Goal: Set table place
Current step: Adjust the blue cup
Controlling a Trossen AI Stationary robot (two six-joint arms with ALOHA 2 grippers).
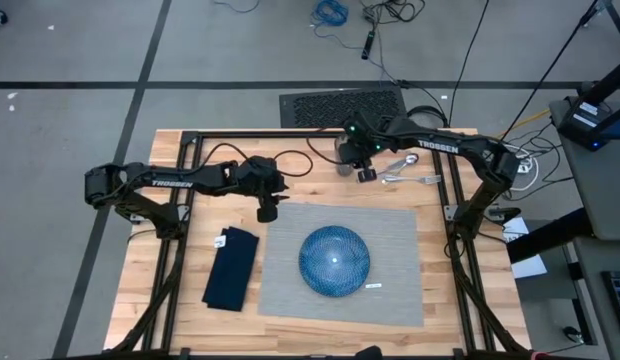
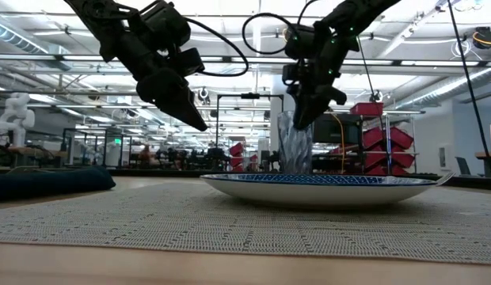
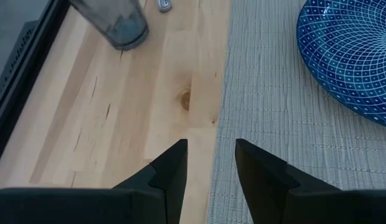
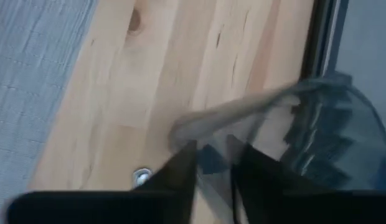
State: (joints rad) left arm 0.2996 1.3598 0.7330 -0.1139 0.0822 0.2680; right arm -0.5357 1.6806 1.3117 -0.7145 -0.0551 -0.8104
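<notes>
One grey placemat (image 1: 342, 262), one blue patterned plate (image 1: 334, 261), one navy napkin (image 1: 232, 267), one clear glass tumbler (image 1: 346, 160) and a small cluster of silver cutlery (image 1: 408, 170) are counted on the bench (image 1: 150, 300); the number of cutlery pieces cannot be told. The bench is of light wood planks edged by a black frame, and it stands on a grey floor. A large workshop room with shelving and red bins is seen beyond it in the low view.

The placemat lies flat near the middle of the bench, with the plate resting on it and the napkin just beside it on the bare wood.

The left tool (image 1: 267, 212) is held above the placemat's far corner, its fingers apart and nothing between them. The right tool (image 1: 364, 172) is placed at the tumbler's rim near the far edge; one finger seems to be inside the glass, yet a firm clamp cannot be told.
</notes>
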